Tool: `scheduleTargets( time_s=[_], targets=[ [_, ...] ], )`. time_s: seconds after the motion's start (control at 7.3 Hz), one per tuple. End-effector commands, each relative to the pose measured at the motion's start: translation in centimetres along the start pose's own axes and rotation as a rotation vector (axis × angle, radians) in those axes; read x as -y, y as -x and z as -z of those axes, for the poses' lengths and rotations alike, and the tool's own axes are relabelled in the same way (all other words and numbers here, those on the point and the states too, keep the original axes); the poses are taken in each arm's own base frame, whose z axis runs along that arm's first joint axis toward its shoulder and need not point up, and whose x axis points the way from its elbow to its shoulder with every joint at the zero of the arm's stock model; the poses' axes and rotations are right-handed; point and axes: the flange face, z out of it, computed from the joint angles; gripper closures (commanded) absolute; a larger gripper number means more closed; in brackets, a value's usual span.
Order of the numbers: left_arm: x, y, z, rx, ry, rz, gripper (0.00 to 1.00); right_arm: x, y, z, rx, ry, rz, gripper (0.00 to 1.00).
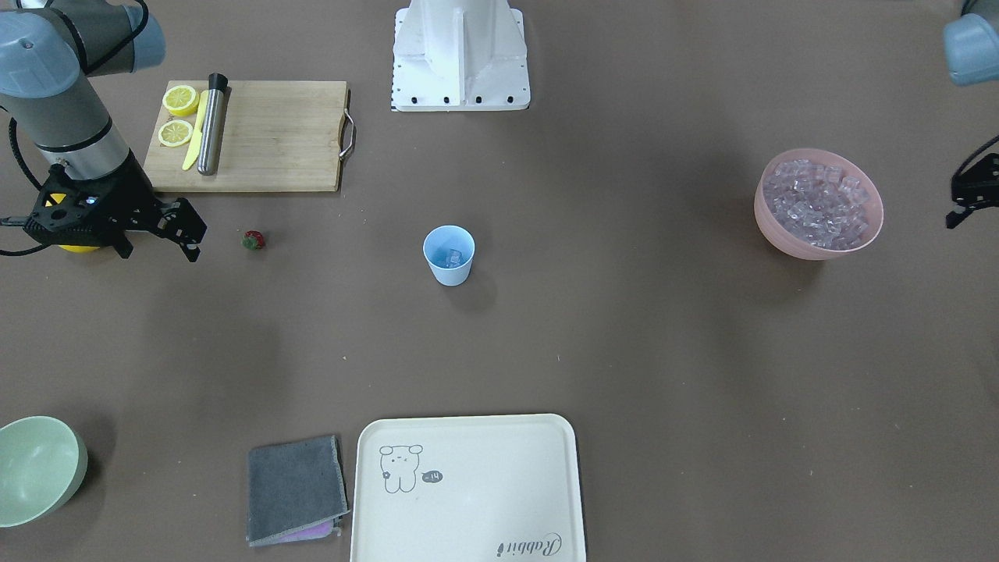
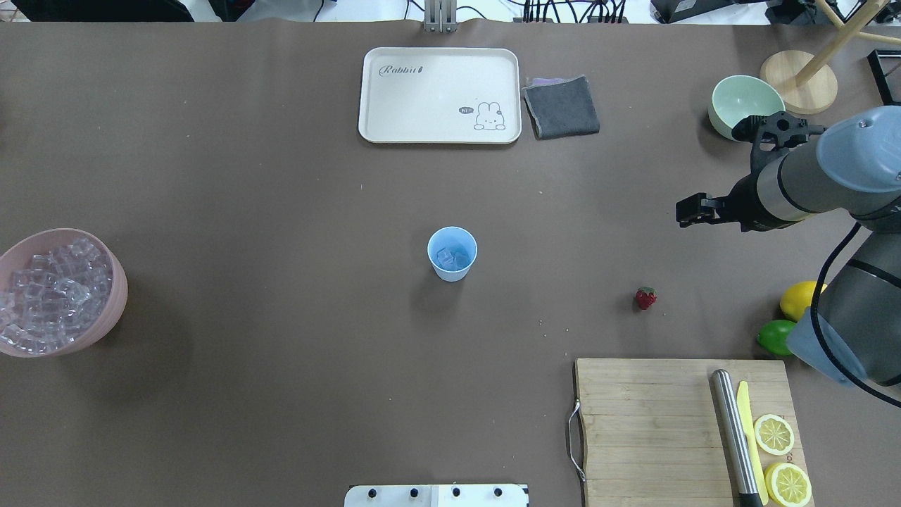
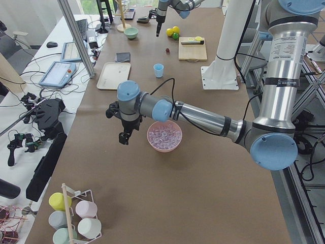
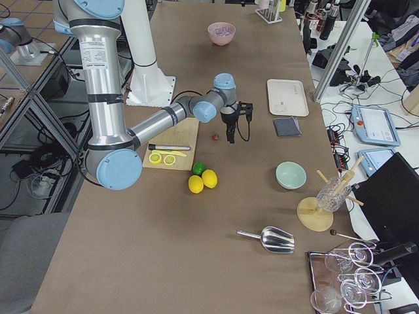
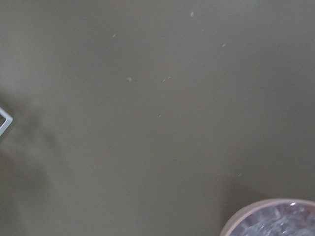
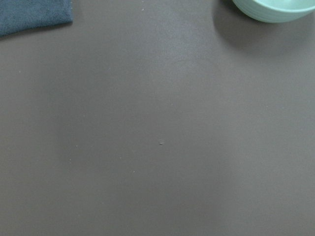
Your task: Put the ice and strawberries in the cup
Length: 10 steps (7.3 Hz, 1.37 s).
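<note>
Jaws of left gripper (image 1: 969,197) half off-frame

Light blue cup (image 2: 451,274), red strawberry (image 2: 645,298), pink bowl (image 2: 118,299)

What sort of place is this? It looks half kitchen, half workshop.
Probably a robotics lab staged as a drinks counter: a robot arm over a table with a cup and a bowl of ice, and a tablet alongside.
</note>
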Motion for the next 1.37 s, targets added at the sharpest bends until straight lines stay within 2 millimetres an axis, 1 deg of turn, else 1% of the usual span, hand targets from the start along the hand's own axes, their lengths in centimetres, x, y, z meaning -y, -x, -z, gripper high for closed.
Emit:
scheduleTargets(
  time_s=[0.0, 0.14, 0.27, 0.41, 0.68, 0.82, 0.96, 1.23],
  targets=[
    [-3.3, 4.6, -0.9, -0.008, 0.022, 0.024, 0.01, 1.1, 0.8, -1.5, 0.004, -0.002, -0.001, 0.00],
    [-3.2, 4.6, -0.9, -0.009, 0.022, 0.024, 0.01, 1.6, 0.7, -3.8, 0.034, -0.011, -0.041, 0.00],
    [-3.2, 4.5, -0.8, -0.009, 0.020, 0.022, 0.01, 0.9, 1.1, -4.9, 0.084, -0.019, -0.082, 0.00],
    [-3.1, 4.4, -0.8, -0.019, 0.017, 0.022, 0.01, -0.6, 2.5, -5.2, 0.100, -0.002, -0.122, 0.00],
    [-3.7, 3.8, -1.2, -0.097, -0.005, 0.026, 0.01, -4.7, 5.5, -6.4, 0.094, -0.010, -0.123, 0.00],
    [-4.0, 3.8, -1.4, -0.112, -0.014, 0.021, 0.01, -6.5, 5.3, -7.1, 0.076, 0.000, -0.106, 0.00],
    [-4.3, 3.7, -1.5, -0.119, -0.013, 0.025, 0.01, -7.6, 5.7, -7.7, 0.044, -0.008, -0.093, 0.00],
    [-4.2, 3.6, -1.4, -0.119, -0.016, 0.019, 0.01, -9.1, 6.4, -8.5, 0.021, -0.007, -0.070, 0.04]
  ],
)
